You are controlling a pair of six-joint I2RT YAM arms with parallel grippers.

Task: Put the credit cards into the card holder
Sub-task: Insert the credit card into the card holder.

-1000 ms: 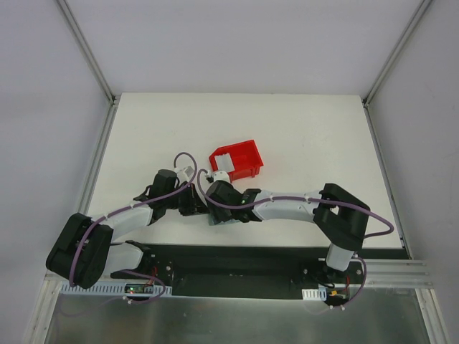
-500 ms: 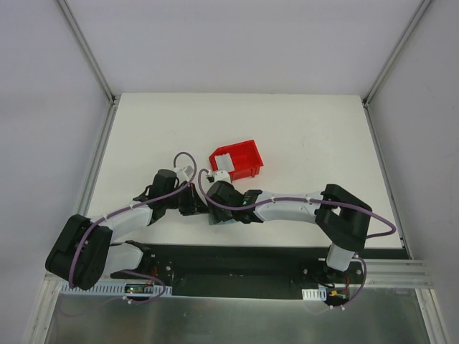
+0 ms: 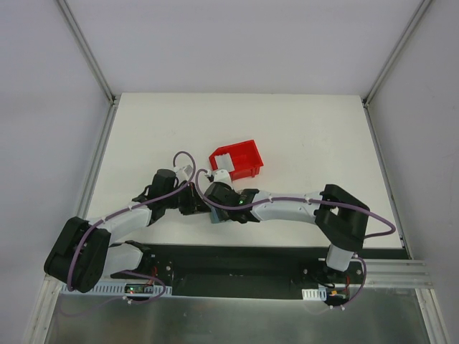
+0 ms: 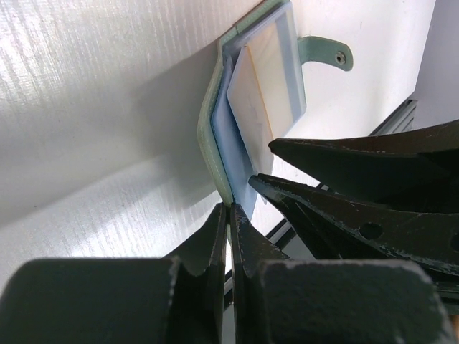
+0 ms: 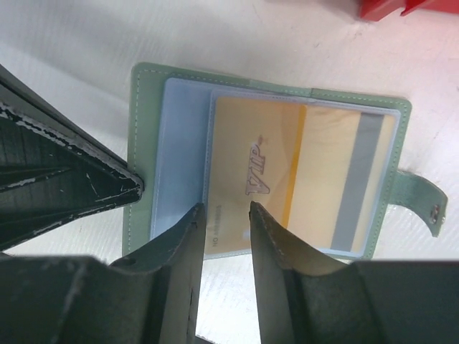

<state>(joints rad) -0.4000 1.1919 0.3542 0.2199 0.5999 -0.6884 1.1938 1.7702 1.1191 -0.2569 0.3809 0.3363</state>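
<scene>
Near the table's front edge, the left gripper (image 4: 228,208) is clamped tight on the stitched rim of the small grey-green folding card holder (image 5: 147,129), which lies open on the white table (image 3: 301,136) between the two arms. The right gripper (image 5: 222,215) hovers with its black jaws slightly parted over the near edge of an orange-gold "VIP" credit card (image 5: 258,143), which lies flat on the holder's pale blue-grey inside. Just beyond stands a red plastic bin (image 3: 235,160).
</scene>
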